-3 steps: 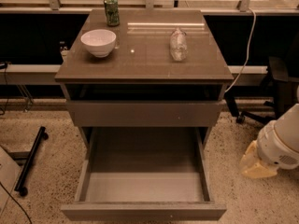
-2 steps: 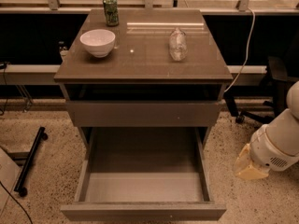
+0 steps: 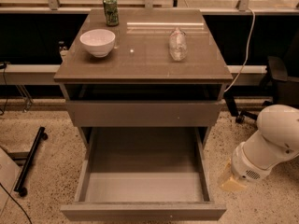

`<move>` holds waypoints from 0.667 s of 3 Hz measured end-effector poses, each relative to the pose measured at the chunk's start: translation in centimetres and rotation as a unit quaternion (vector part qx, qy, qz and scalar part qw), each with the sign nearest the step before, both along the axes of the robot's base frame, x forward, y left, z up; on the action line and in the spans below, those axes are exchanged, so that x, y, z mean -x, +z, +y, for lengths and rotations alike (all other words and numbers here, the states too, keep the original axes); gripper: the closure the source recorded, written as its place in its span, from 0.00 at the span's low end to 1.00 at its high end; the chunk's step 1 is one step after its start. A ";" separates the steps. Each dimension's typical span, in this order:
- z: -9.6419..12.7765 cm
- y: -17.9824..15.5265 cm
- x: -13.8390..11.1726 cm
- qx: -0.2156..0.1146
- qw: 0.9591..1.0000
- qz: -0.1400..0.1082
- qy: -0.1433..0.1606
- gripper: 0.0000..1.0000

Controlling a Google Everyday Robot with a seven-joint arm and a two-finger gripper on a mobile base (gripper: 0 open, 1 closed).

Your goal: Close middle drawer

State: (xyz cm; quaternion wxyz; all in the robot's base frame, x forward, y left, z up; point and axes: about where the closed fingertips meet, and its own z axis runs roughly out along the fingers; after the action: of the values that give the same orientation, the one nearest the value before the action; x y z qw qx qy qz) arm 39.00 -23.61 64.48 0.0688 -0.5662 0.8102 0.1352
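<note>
The middle drawer [image 3: 142,212] is pulled far out toward me, its grey-brown flat front at the bottom edge of the camera view and its pale grey floor [image 3: 145,186] bare. Above it is the top drawer's flat front [image 3: 145,113], standing a little out from under the tabletop. The lowest front is hidden under the open drawer. My white arm [image 3: 268,146] comes in from the right. Its gripper [image 3: 232,183] shows as a beige tip, low beside the open drawer's right side wall and apart from it.
On the brown tabletop [image 3: 145,62] stand a white bowl [image 3: 97,41], a green can [image 3: 110,10] and a clear plastic bottle [image 3: 178,44]. A black office chair [image 3: 280,78] is at the right, a black wheeled stand leg [image 3: 29,160] at the left on the speckled floor.
My arm has moved down and a little left, bringing the gripper closer to the open drawer's right side. The drawer has not moved.
</note>
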 end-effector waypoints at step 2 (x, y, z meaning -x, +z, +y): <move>1.8 -5.7 1.4 -0.027 0.999 0.032 -0.030 1.00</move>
State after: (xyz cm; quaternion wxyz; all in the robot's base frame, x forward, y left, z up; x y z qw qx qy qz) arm 37.61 -21.79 58.78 0.0624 -0.5353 0.8244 0.1727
